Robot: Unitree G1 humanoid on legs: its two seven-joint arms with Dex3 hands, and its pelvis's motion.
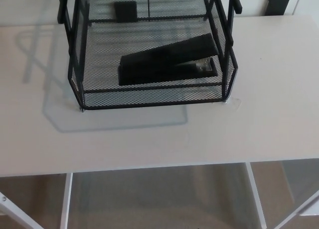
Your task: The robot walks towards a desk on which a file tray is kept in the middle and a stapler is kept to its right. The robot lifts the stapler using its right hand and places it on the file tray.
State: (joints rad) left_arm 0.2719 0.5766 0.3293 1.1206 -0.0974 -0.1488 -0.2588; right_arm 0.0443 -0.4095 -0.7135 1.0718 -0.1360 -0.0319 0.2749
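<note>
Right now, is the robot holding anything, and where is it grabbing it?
Nothing is held. No robot hand shows in the picture. The stapler lies by itself inside the tray on the desk.

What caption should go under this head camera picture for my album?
Black stapler lying inside the mesh file tray on a white desk.

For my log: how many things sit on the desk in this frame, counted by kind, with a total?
File tray: 1
Stapler: 1 (lying inside the tray)
Total on the desk: 2
</note>
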